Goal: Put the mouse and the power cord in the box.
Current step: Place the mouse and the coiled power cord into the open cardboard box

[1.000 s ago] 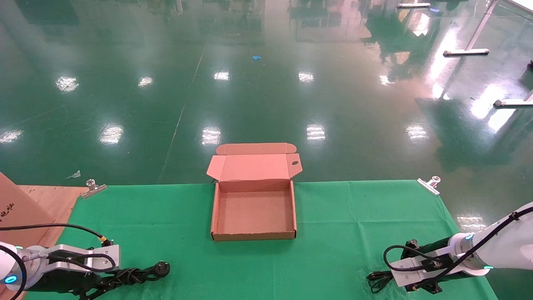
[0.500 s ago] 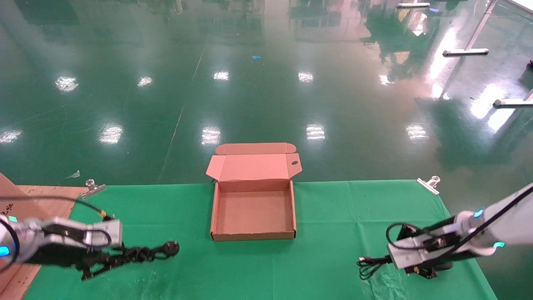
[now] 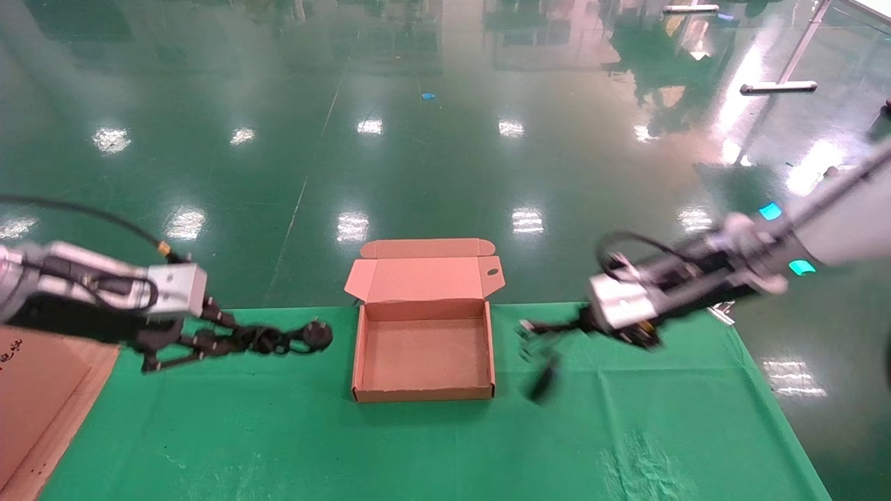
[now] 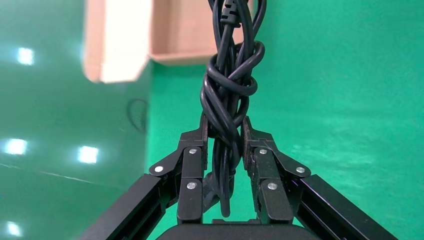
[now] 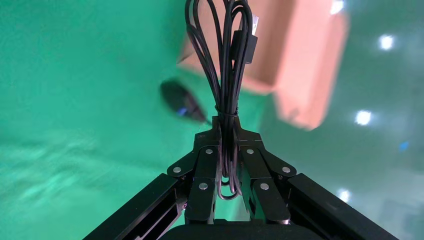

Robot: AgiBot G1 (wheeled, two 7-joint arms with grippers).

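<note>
Head view: the box (image 3: 423, 362) sits open mid-counter; both loads hang just outside its side walls.

Left wrist view: the left gripper (image 4: 223, 145) has its fingers clamped on the power cord (image 4: 229, 95); clear the wall first.

Right wrist view: the right gripper (image 5: 226, 142) has its fingers pinching the cable, and the mouse (image 5: 179, 99) dangles below; steady it before lowering.

- Table covered with green cloth (image 3: 418, 445), clipped at far corners by metal binder clips (image 3: 720, 309).
- Open shallow brown cardboard box (image 3: 423, 355) rests on cloth, centre-far.
</note>
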